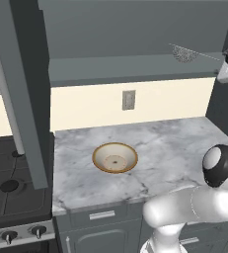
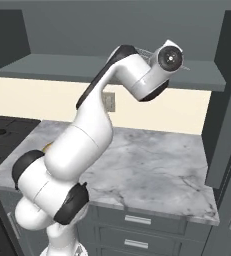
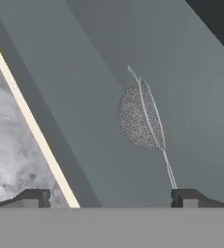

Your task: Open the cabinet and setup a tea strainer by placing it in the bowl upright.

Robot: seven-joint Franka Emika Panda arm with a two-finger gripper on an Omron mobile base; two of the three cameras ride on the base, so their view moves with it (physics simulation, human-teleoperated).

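A: How do our jaws stand?

B: We have the gripper (image 3: 111,197) spread wide, nothing between the fingertips (image 3: 33,197). The tea strainer (image 3: 140,117) lies just ahead of us on the cabinet (image 1: 130,69) shelf; its thin handle runs down toward our right fingertip, but we cannot tell whether they touch.

A: And the bowl?

B: We see the bowl (image 1: 115,157) down on the marble counter (image 1: 174,148), upright, well below the shelf. The cabinet door (image 1: 21,89) hangs open at the left, over the stove (image 1: 12,188). An outlet (image 1: 129,100) sits on the cream wall behind the counter.
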